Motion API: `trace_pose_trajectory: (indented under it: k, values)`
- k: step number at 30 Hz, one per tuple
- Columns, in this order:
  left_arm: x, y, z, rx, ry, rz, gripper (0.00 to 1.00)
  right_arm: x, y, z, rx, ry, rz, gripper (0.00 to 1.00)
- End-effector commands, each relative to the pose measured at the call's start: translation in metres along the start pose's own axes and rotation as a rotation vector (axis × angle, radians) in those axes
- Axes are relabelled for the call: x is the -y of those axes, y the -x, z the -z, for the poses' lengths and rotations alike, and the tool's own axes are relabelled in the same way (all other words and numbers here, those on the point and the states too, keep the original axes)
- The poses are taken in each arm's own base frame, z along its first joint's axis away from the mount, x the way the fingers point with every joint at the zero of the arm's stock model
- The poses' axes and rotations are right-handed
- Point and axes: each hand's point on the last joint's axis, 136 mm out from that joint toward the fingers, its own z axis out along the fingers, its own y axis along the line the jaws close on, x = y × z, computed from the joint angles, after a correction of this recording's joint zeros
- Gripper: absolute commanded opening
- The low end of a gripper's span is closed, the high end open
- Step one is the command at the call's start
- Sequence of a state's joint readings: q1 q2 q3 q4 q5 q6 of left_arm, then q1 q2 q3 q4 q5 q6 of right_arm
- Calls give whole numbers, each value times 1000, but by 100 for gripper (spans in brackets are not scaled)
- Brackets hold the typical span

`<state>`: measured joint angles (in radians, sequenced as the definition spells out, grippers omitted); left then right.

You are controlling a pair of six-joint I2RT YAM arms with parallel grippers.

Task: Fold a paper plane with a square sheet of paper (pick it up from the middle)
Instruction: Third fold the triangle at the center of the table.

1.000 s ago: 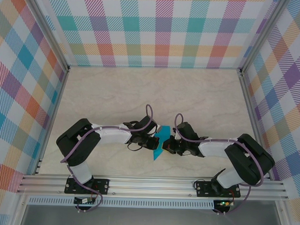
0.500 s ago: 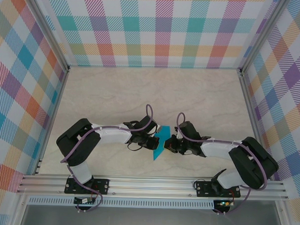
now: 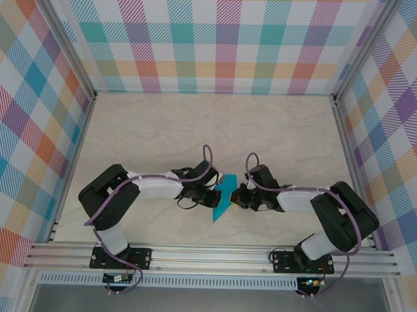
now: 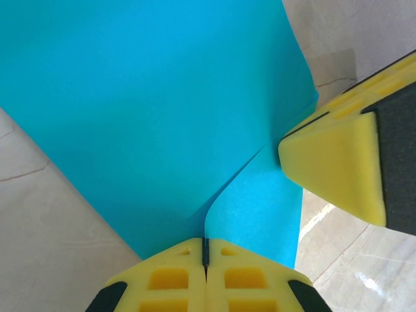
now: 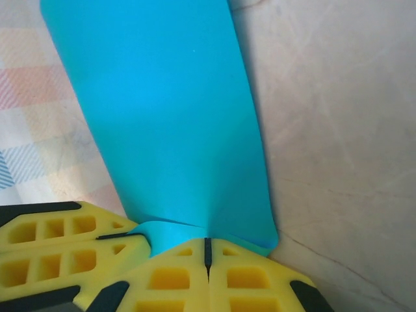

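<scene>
light: bright, even | shadows: soft, faint | focus: overhead sharp; wrist close-ups slightly soft

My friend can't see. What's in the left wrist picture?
A big creased teal paper spreads across the top, pinched at its bottom point between the shut yellow jaws of the left gripper. The yellow tip of the right gripper meets the paper's right edge, with the pale table beneath.

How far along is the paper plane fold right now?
Done: the paper is already folded narrower than a square, with a crease running to the left fingers. In hand: the left fingers are shut on it, while the shut right fingers press on its edge over the table. Left: it doesn't look like a finished plane yet, so more folds probably remain.
</scene>
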<state>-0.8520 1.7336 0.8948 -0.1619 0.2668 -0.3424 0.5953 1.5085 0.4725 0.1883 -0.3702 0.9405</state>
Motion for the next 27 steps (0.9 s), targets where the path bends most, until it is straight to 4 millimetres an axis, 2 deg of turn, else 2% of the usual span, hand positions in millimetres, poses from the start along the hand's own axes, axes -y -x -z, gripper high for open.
trace_pose_trajectory:
  k: [1, 5, 8, 15, 22, 25, 27]
  values:
    - [-16, -12, -1, -53, 65, -1, 3, 1, 2, 3, 5, -10, 21, 0]
    - [-16, -12, -1, -53, 68, -1, 4, -16, 10, 18, 31, 37, 47, 0]
    - [-16, -11, -1, -53, 69, 0, 3, -21, 17, 26, 47, 63, 48, 0]
    - [-15, -11, -1, -54, 65, 0, 4, -13, 22, 22, 27, 78, 22, 0]
    - [-16, -12, -1, -56, 68, 3, 4, 9, 18, 9, -5, 20, -12, 0]
    - [-16, -12, 0, -56, 69, 3, 4, 18, 19, 9, 2, -26, -26, 0]
    - [-17, -13, 0, -59, 72, 3, 4, 14, 19, 13, 10, -21, -20, 0]
